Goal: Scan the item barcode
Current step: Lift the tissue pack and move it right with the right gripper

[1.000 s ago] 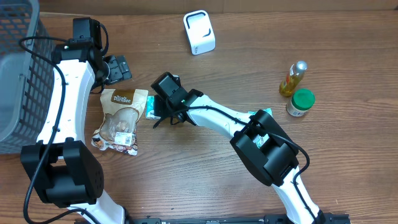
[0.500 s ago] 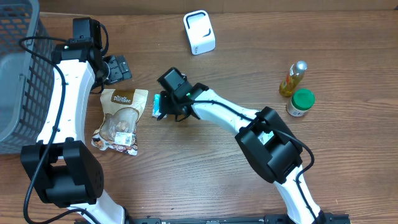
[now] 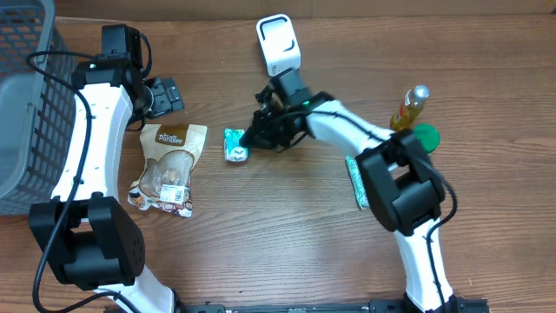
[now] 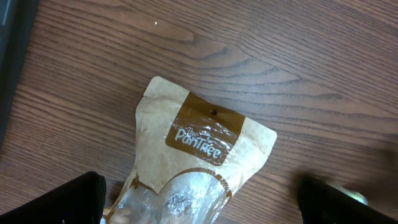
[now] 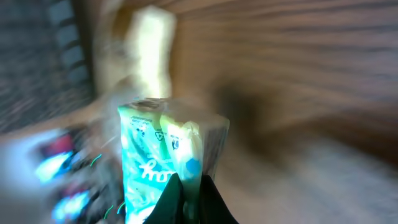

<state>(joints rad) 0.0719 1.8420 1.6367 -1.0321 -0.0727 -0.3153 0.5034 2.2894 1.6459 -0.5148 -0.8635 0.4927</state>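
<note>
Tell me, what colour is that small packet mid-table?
The small packet is teal and white; the right wrist view shows it best.

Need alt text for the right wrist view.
Motion-blurred close-up: the right gripper, jaws shut, pinches the bottom edge of a teal-and-white packet. Wooden tabletop behind; the rest is too blurred to identify.

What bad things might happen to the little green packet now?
The right gripper pinches only a thin edge of the green packet, so it might slip out. The right arm also passes close to the yellow bottle and may knock it over.
</note>
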